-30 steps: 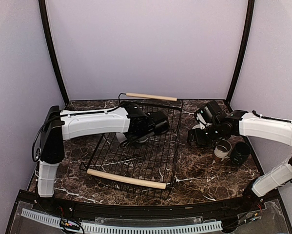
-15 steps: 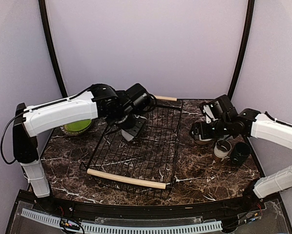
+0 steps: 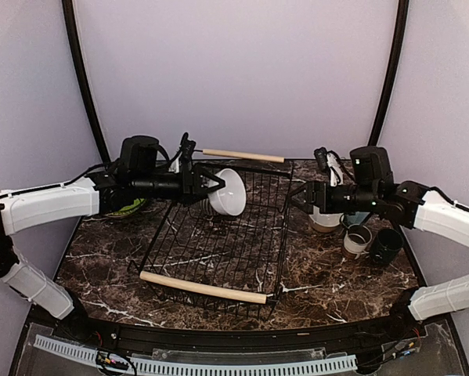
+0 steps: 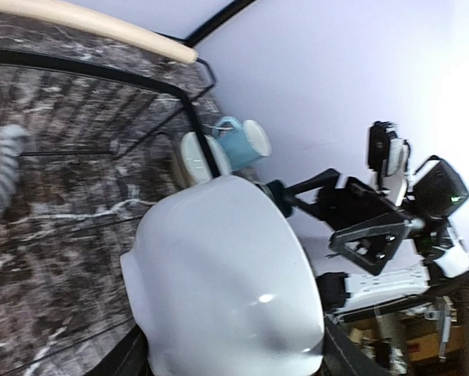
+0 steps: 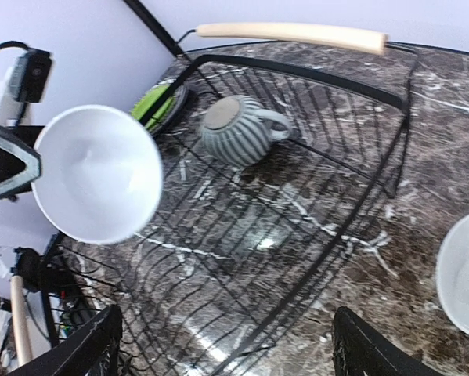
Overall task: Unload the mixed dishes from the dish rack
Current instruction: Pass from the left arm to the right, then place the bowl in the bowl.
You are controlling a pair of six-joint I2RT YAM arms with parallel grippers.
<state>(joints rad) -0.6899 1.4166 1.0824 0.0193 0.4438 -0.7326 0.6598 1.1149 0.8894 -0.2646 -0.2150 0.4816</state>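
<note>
My left gripper [image 3: 208,188] is shut on a white bowl [image 3: 228,193], held tilted on its side above the far left part of the black wire dish rack [image 3: 218,243]. The bowl fills the lower middle of the left wrist view [image 4: 226,274]. A grey-striped mug [image 5: 236,130] lies in the rack's far part. My right gripper [image 3: 300,199] is open and empty, hovering at the rack's right edge and facing the rack; the rack floor shows between its fingers [image 5: 85,348]. The held bowl also shows in the right wrist view [image 5: 97,172].
A green plate [image 3: 126,205] lies left of the rack behind my left arm. Right of the rack stand a beige bowl [image 3: 325,220], a small white-brown cup [image 3: 358,240] and a dark mug [image 3: 387,245]. A light-blue mug [image 4: 239,141] shows past the rack.
My left arm has lifted the white bowl out of the rack. My right arm has risen and turned toward the rack.
</note>
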